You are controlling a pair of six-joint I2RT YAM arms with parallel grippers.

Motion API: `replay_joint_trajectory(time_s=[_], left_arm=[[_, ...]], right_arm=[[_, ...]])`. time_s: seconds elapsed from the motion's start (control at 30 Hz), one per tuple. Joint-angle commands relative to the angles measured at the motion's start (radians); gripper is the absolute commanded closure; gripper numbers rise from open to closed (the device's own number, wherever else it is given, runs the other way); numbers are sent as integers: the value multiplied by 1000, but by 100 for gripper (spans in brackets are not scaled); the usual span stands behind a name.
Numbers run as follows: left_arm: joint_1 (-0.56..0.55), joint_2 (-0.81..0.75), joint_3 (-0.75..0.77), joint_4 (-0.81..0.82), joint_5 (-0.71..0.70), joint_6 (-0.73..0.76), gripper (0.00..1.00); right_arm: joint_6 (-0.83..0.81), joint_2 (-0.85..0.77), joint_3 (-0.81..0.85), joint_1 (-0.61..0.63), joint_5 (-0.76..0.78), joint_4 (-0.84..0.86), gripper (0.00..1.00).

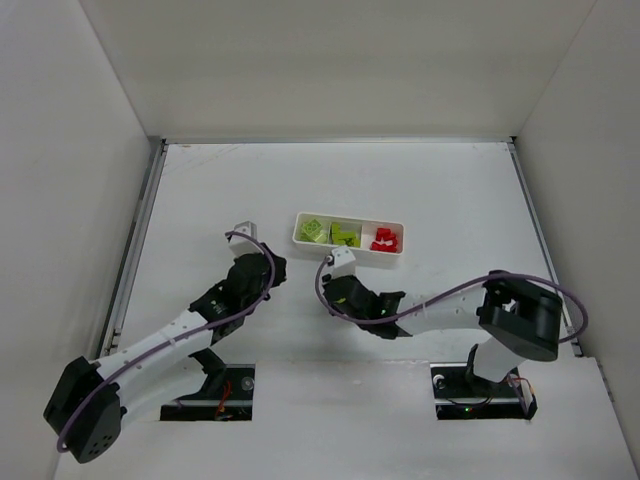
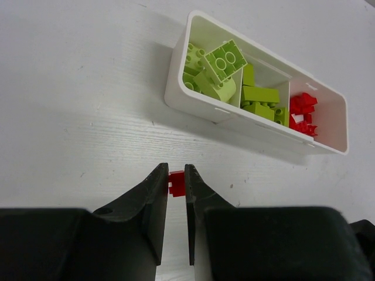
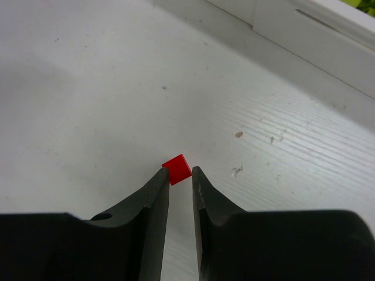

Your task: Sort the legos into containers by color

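The white tray holds lime-green legos in its left and middle compartments and red legos in its right one. In the left wrist view the tray shows green legos and a pile of red ones. My left gripper is shut on a small red brick over the table, left of the tray. My right gripper pinches a tiny red brick at its very tips, just in front of the tray.
White walls enclose the table on three sides. The tray's near wall lies ahead and to the right of my right gripper. The two grippers are close together in front of the tray.
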Motion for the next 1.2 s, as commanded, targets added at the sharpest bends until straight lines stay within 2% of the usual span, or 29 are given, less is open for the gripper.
replay_joint_trajectory(time_s=[0.0,0.13,0.27,0.47,0.7,1.17], left_arm=[[-16,29,60,67,8,15,87],[-38,70,82,87,18,18,87],[-71,127,106,122,18,13,87],[-139,199,163,176,10,21,87],[-170,311,249,231,18,41,87],[-183,822,670,329,123,107,86]], right_arm=[[21,-113,-14,-28,42,-7,72],[24,-219,-51,-108,49,-27,72],[18,-286,-68,-246,38,-37,73],[-8,-262,-30,-424,23,-35,73],[9,-296,-62,-435,26,-18,73],[208,-556,-313,-389,89,-115,71]])
